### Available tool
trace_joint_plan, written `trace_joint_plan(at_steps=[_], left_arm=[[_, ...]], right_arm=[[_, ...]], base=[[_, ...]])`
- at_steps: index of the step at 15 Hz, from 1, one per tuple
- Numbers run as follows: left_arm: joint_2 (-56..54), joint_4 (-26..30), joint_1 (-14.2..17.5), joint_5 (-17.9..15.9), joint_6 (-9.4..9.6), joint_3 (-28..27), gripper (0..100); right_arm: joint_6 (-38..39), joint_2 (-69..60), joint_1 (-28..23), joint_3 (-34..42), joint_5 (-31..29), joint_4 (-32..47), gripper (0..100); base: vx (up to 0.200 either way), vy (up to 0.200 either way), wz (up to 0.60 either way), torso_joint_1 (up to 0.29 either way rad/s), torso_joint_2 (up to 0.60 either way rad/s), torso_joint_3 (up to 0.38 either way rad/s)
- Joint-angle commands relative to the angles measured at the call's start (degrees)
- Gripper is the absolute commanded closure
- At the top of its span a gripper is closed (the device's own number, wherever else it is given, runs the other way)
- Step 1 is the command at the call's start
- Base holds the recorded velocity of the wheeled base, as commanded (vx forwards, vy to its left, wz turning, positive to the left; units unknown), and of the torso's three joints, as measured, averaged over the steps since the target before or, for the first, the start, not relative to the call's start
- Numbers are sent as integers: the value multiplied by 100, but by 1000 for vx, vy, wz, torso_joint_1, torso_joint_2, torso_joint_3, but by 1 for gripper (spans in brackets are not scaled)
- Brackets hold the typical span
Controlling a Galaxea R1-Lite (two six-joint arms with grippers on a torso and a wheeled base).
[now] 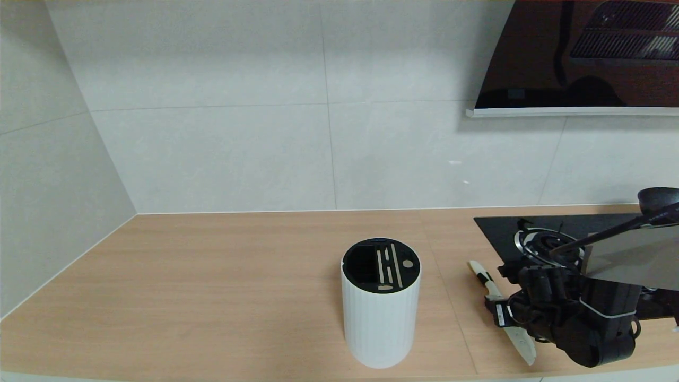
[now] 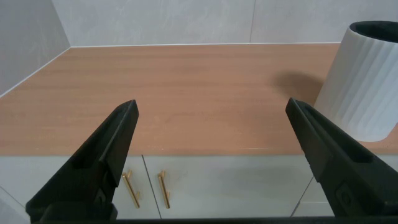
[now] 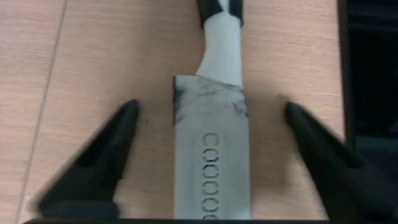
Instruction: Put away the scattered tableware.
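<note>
Right gripper [image 3: 209,118] about half open, empty, straddling knife [image 3: 211,162] blade; shift to far handle before closing, then slot into holder [image 1: 380,313]

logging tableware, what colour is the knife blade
The knife blade is white with some dark smudges, clearest in the right wrist view.

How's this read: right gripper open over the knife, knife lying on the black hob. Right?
Not on the hob. The knife lies on the wooden counter beside the hob, as the head view shows. The right gripper is indeed open over it.
</note>
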Motion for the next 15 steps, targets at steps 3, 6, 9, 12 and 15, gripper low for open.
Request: trace_joint_plan(at_steps=[3,6,9,12,15], left_arm=[[0,-1,2,4,-1,0,0],[0,-1,2,4,-1,0,0],[0,-1,2,4,-10,0,0],[0,-1,2,4,-10,0,0],[0,-9,2,4,-10,0,0]], right_arm=[[-13,33,6,0,-2,3,100],[-13,-37,6,35,-2,3,100],[4,-819,94,290,-2,38,100],[4,-1883,314,562,-2,266,100],[84,-2911,630,641,-2,644,100]], base=[[0,0,0,0,0,0],[0,0,0,0,0,0],[0,0,0,0,0,0],[0,0,0,0,0,0],[0,0,0,0,0,0]])
